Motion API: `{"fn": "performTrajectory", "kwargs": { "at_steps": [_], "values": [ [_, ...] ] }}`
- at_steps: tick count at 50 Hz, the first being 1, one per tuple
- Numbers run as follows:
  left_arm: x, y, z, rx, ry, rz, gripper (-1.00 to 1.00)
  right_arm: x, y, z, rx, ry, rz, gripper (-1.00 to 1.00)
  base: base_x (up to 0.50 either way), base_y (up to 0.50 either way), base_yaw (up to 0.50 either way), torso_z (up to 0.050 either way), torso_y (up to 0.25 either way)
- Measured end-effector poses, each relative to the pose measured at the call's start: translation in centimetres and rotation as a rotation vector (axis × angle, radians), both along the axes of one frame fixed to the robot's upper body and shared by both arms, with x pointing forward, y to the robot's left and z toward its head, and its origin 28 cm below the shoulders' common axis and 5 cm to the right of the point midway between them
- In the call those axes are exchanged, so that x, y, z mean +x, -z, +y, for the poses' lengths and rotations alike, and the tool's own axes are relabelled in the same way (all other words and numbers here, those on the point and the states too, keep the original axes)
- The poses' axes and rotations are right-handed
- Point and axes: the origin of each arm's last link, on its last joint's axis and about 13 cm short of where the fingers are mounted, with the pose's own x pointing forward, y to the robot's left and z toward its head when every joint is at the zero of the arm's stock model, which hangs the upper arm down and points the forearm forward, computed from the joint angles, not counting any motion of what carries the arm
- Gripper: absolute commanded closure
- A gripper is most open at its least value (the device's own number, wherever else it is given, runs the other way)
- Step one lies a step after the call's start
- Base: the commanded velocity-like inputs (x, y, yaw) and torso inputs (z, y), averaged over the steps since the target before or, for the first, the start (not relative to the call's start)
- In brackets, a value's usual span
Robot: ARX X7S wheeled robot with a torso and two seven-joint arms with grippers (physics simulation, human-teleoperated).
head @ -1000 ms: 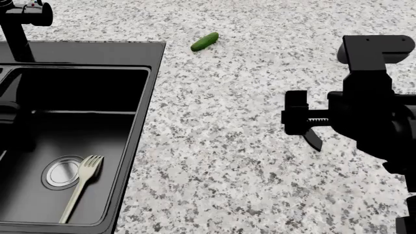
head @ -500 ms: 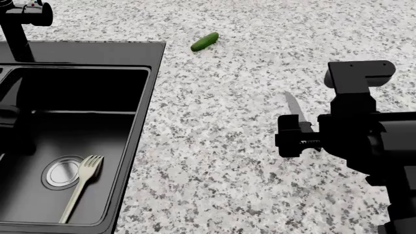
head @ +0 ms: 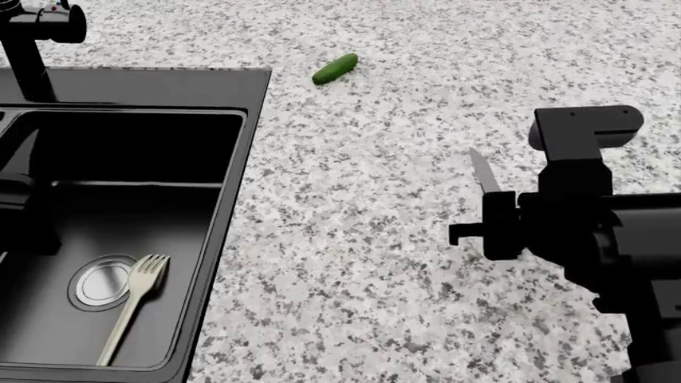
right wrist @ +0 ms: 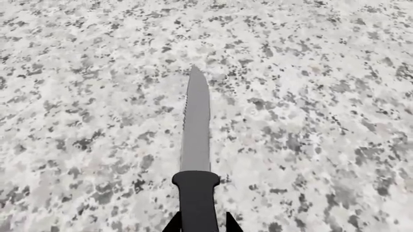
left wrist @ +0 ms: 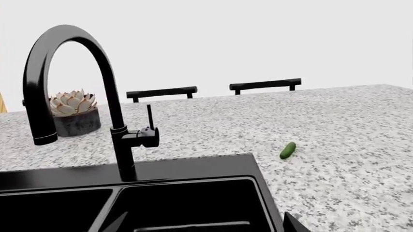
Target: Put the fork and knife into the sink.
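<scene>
The cream fork (head: 133, 307) lies in the black sink (head: 253, 159), its tines beside the round silver drain (head: 102, 282). On the speckled counter to the right lies the knife (head: 483, 171), grey blade (right wrist: 195, 125) pointing away from me. My right gripper (right wrist: 201, 224) is closed in on its black handle (right wrist: 195, 195), a fingertip (right wrist: 173, 224) showing on each side. In the head view that gripper (head: 500, 226) hides the handle. My left gripper (left wrist: 205, 227) hangs open over the sink basin (left wrist: 193, 166), with only its fingertips (left wrist: 291, 226) showing and nothing between them.
A tall black faucet (left wrist: 116, 121) stands at the sink's back edge (head: 32, 48). A small green cucumber (head: 335, 68) lies on the counter behind the knife. A potted succulent (left wrist: 74, 111) and two chair backs (left wrist: 161, 92) are at the counter's far side.
My right gripper has dropped towards me, uncovering the knife blade, and its fingers have narrowed onto the handle. The fork and cucumber have not moved.
</scene>
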Motion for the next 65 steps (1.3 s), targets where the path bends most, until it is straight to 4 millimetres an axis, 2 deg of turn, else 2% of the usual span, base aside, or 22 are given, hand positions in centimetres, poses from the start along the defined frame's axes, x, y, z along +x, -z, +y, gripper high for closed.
{"fn": "performTrajectory", "kwargs": {
  "at_steps": [18, 39, 43, 49, 65],
  "values": [
    [-0.2, -0.4, -0.1, -0.005, 0.002, -0.006, -1.00, -0.7, -0.1, 0.4, -0.043, -0.057, -0.019, 1.00, 0.00, 0.00, 0.00, -0.001, 0.000],
    [-0.1, -0.8, -0.3, 0.049, 0.042, -0.022, -1.00, -0.7, -7.2, 2.9, -0.120, -0.242, -0.179, 1.00, 0.00, 0.00, 0.00, 0.000, 0.000],
    [0.2, -1.3, -0.7, 0.124, 0.082, -0.040, -1.00, -0.8, -8.4, 3.3, -0.131, -0.279, -0.201, 1.00, 0.00, 0.00, 0.00, 0.000, 0.000],
    [1.3, -2.3, -1.5, 0.330, 0.140, -0.103, -1.00, -1.3, -9.9, 3.9, -0.141, -0.326, -0.231, 1.00, 0.00, 0.00, 0.00, 0.000, 0.002],
    [7.7, -4.8, -2.5, 0.965, 0.128, -0.349, -1.00, -2.9, -12.6, 4.6, -0.136, -0.413, -0.290, 1.00, 0.00, 0.00, 0.00, 0.000, 0.001]
  ]
}}
